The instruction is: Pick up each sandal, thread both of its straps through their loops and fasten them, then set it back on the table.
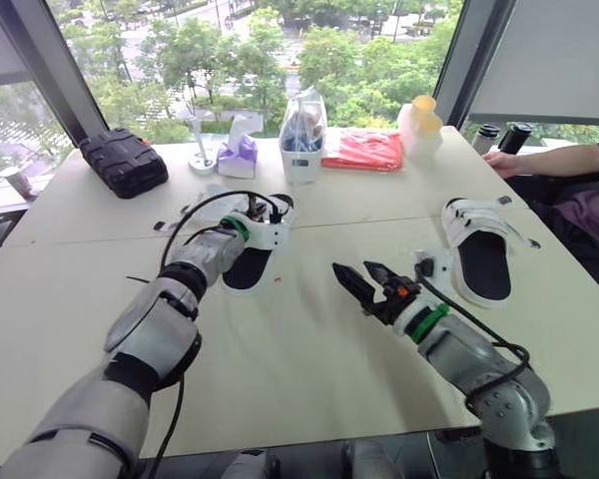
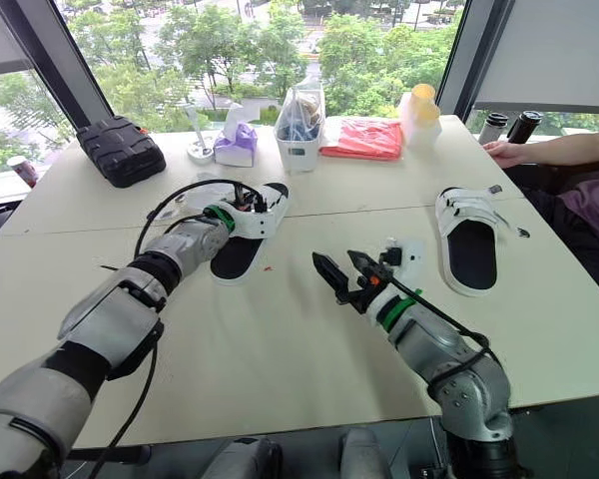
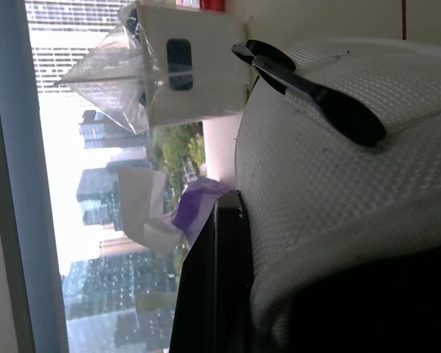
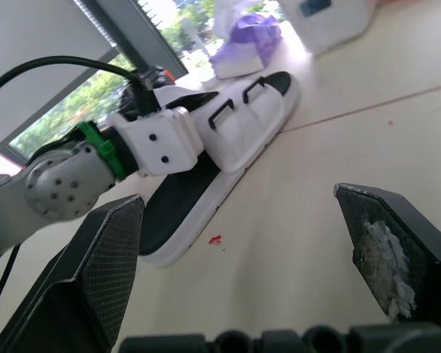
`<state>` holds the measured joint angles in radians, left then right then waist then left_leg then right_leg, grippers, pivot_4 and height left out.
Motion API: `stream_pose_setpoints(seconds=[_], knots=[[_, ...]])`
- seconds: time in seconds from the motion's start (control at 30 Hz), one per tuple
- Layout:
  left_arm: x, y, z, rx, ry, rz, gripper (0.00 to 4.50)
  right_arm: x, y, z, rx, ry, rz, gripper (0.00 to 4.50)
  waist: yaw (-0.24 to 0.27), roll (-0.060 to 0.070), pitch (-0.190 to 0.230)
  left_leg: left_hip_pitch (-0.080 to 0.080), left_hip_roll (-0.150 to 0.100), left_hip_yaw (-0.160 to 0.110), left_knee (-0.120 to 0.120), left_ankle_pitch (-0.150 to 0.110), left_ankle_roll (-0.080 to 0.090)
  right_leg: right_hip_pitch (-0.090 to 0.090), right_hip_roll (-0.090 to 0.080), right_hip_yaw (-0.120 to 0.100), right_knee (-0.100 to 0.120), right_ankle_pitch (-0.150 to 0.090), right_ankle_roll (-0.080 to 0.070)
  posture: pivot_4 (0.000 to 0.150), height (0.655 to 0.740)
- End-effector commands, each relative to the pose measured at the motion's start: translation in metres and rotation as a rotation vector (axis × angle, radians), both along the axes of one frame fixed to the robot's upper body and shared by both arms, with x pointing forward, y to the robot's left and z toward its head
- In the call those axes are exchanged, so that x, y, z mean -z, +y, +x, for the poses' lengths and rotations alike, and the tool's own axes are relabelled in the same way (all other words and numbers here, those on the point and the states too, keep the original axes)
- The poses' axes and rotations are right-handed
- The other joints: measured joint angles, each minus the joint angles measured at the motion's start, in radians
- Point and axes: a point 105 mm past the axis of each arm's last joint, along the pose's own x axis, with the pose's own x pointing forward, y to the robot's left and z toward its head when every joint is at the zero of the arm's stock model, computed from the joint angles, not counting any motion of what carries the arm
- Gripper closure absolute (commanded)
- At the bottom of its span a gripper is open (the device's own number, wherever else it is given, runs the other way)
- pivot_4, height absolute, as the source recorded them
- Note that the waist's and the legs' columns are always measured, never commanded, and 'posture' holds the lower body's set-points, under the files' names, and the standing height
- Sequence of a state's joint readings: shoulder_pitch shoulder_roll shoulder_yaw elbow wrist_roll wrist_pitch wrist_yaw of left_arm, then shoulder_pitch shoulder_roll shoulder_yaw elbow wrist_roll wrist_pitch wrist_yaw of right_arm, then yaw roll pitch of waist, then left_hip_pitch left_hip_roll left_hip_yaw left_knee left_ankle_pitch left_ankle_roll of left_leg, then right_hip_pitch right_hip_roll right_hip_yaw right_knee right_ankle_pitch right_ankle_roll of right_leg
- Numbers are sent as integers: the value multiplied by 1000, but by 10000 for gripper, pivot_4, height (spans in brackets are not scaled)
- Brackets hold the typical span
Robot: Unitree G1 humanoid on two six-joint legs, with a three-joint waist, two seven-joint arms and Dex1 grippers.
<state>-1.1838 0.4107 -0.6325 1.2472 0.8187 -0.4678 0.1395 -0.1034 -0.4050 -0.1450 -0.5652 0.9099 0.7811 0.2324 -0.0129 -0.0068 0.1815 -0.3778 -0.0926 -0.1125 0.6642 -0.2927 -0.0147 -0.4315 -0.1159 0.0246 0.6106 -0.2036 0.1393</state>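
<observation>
My left gripper (image 1: pixel 269 213) sits on the white, black-soled sandal (image 4: pixel 228 147) mid-worktop (image 1: pixel 280 369), closed on its strap. My right gripper (image 1: pixel 354 267) hangs wide apart, empty. The second matching sandal (image 1: pixel 479 254) lies near the right edge. I can't make out what's in the bag-covered white tub (image 1: pixel 302 150) at the far edge.

Pale table (image 1: pixel 280 379): left sandal (image 1: pixel 248 267), right sandal (image 1: pixel 482 261), black case (image 1: pixel 124 162), tissues (image 1: pixel 238 155), bin (image 1: pixel 302 150), red packet (image 1: pixel 364 150).
</observation>
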Motion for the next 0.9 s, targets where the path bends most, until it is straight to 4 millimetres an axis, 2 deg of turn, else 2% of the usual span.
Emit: stream_pose_setpoints(seconds=[0.03, 0.13, 0.27, 0.4, 0.47, 0.57, 0.77, 0.87, 0.9], knots=[[-25, -27, -32, 347, -84, 34, 44273, -18, -5, -24, -150, -57, -47, 0, 1, -4, 2, 0, 0, 0, 0, 0, 0, 0, 0, 0, 0, 0, 0, 1500, 7400], [-25, -42, -77, 662, -35, 23, 44273, -23, -17, -38, -252, -15, -85, 0, 9, -5, 3, -1, 1, 0, -1, 0, 0, 0, -1, 0, -1, 0, 0, 1500, 7400], [-5, -50, -131, 961, -81, 183, 44273, -22, -33, -42, -276, 38, -142, 0, 26, -7, 4, -1, 1, 1, 0, 0, 0, 1, -3, 0, -2, 0, 0, 1500, 7400], [16, -53, -154, 1082, -86, 202, 44273, -16, -29, -41, -304, 59, -147, 0, 28, -7, 4, 0, 1, 1, 0, 0, 1, 1, -3, 0, -2, 0, 0, 1500, 7400], [28, -52, -158, 1108, -71, 226, 44273, -13, -28, -41, -307, 63, -145, 0, 27, -8, 4, 0, 1, 1, 1, 0, 1, 2, -3, 0, -1, 0, 0, 1500, 7400], [41, -51, -154, 1100, -58, 257, 44273, -11, -29, -41, -294, 67, -145, 0, 26, -8, 4, 3, 1, 1, 1, -1, 1, 4, -3, 0, -1, 0, 0, 1500, 7400], [38, -57, -152, 1110, -70, 223, 44273, -2, -24, -52, -314, 96, -149, 0, 27, -8, 3, 3, 1, 1, 1, -1, 1, 5, -3, 0, 0, 0, 0, 1500, 7400], [38, -57, -150, 1098, -53, 215, 34593, 1, -25, -53, -312, 104, -159, 0, 27, -8, 4, 4, 1, 1, 2, -1, 1, 5, -3, 0, 0, 0, 1, 1500, 7400], [38, -56, -150, 1093, -44, 209, 29863, 2, -25, -54, -311, 104, -161, 0, 27, -8, 4, 4, 1, 1, 2, -1, 1, 5, -3, -1, 0, 0, 1, 1500, 7400]])
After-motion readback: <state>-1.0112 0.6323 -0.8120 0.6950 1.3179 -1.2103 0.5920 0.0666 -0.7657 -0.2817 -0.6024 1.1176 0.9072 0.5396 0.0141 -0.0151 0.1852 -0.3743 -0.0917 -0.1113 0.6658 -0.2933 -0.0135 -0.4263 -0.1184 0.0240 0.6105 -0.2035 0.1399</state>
